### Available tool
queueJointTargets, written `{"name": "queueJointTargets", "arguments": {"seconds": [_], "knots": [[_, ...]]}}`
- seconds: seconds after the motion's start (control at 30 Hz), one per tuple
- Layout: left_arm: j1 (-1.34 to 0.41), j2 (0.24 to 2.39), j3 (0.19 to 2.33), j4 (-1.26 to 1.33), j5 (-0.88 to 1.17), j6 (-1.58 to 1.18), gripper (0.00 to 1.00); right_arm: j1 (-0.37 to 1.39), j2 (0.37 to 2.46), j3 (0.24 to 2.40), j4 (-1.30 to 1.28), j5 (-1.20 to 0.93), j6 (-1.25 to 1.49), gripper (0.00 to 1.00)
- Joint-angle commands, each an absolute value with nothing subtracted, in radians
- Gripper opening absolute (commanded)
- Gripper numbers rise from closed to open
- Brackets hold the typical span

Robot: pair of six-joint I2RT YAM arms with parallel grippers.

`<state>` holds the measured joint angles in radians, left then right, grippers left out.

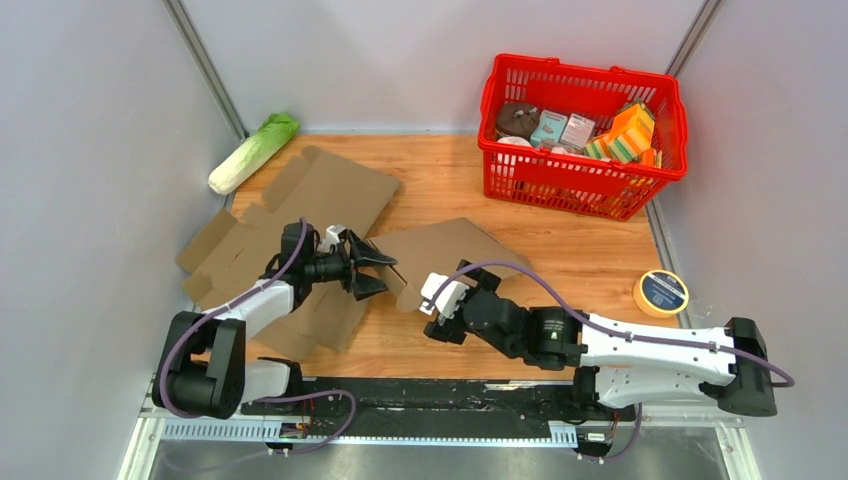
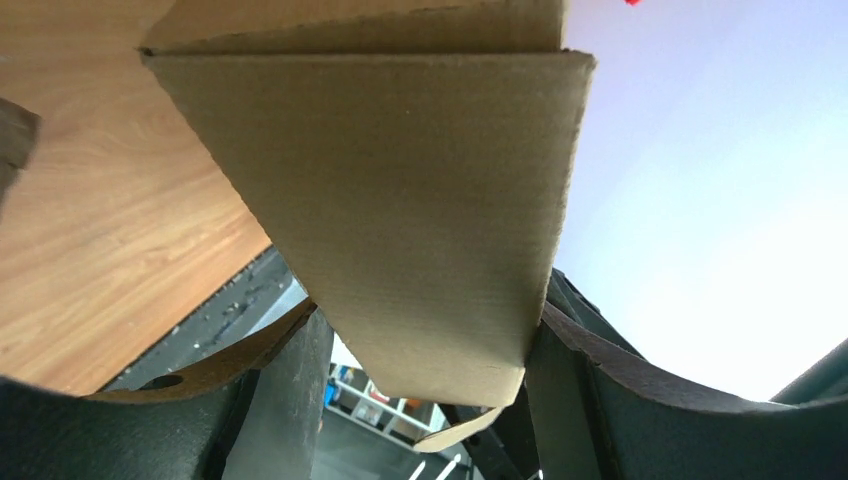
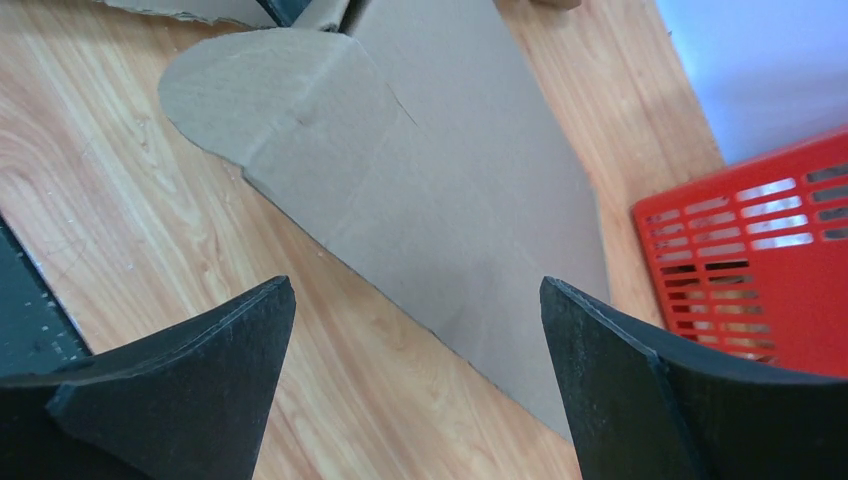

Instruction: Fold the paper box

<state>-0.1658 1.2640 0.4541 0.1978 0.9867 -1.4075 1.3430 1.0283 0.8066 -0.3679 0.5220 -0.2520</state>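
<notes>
1. Left gripper (image 1: 368, 266): jaws spread wide at the left end of the paper box (image 1: 452, 250), pointing right.
2. Left wrist view: a raised box flap (image 2: 400, 220) stood between the two fingers (image 2: 590, 420), filling most of the gap. Could not tell whether the pads touched it.
3. Right gripper (image 1: 432, 305): jaws fully apart, nothing between them, hanging over the box's near edge.
4. Right wrist view: the box panel was held up off the wood beyond the fingertips (image 3: 180, 400), with a rounded tab at its left end.
5. Box was mid-table, partly folded, left flap lifted.
6. Flat cardboard blanks (image 1: 320, 190) lay to the left, under the left arm.
7. Red basket (image 1: 520, 165) of packaged goods at far right; yellow tape roll (image 1: 661, 293) near the right edge; cabbage (image 1: 254, 152) at far left.
</notes>
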Motion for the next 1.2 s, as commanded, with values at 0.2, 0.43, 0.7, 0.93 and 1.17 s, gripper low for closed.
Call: {"name": "queueJointTargets", "arguments": {"seconds": [0.2,0.43,0.7,0.93,1.17], "knots": [[-0.15,1.18,0.505,0.163,1.137,-1.431,0.52,1.367,1.123,0.779,-0.1,0.681,-0.483,1.0],[-0.149,1.141,0.511,0.135,1.146,-1.427,0.52,1.368,1.173,0.796,-0.074,0.612,-0.492,1.0],[-0.147,1.131,0.506,0.112,1.151,-1.414,0.52,1.379,1.206,0.776,-0.02,0.643,-0.554,1.0],[-0.147,1.097,0.499,0.078,1.146,-1.399,0.53,1.384,1.31,0.709,0.369,0.742,-0.75,1.0],[-0.147,1.039,0.497,-0.023,1.097,-1.312,0.73,1.423,1.332,0.689,0.514,0.769,-0.804,0.68]]}}
